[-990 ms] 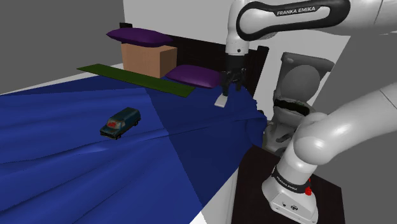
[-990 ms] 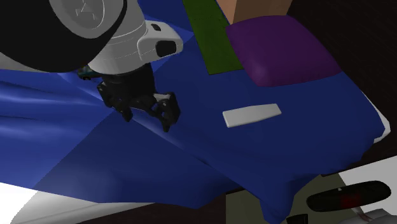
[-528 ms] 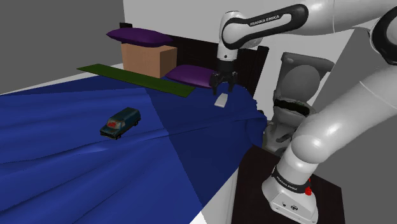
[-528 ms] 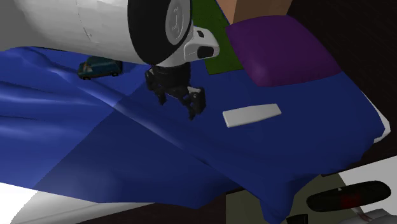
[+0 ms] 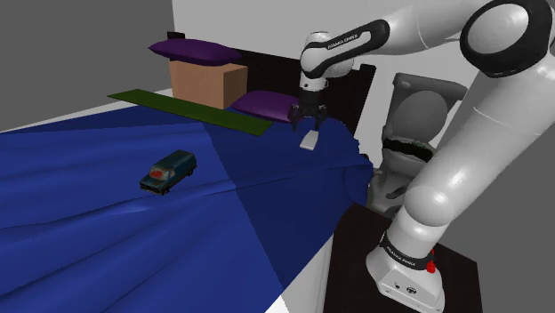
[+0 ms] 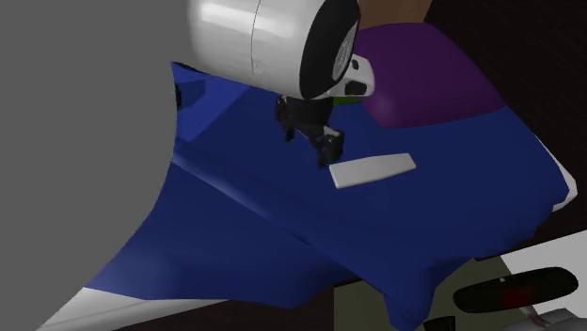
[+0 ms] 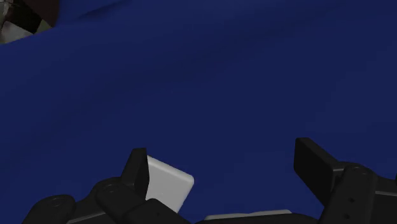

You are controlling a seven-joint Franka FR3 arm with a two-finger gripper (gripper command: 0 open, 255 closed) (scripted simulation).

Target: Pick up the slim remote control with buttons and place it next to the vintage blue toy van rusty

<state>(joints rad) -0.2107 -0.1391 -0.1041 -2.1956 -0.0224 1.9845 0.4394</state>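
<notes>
Wrist view: gripper (image 7: 226,167) open, fingers (image 7: 136,167) standing well apart, nothing clamped. A white corner of the remote (image 7: 169,184) sits just inside one finger, close against it; can't tell if they touch. The other finger is well clear of the remote. Under it all is the dark blue bedspread (image 7: 210,76).

Shoulder view: gripper points down, low and right over the remote, which lies flat on the bedspread. The remote is drawn plain white-grey, a slim slab, no buttons readable. It sits near the bed edge on the view's right, just in front of a purple pillow (image 5: 269,105). In the second exterior view the gripper is over the remote's end on that view's left, with the rest of the slab stretching away to the right.

The toy van (image 5: 167,171), dark teal-blue with a red patch on top, stands on the bedspread well apart from the remote, toward the shoulder view's left.

Further out: a green strip (image 5: 187,109) across the bed, a tan box (image 5: 209,83) behind it with a second purple pillow (image 5: 197,51) on top. A toilet (image 5: 420,114) is beside the bed on the view's right. The white arm (image 5: 462,133) arches over from the stand (image 5: 405,277) at lower right.
</notes>
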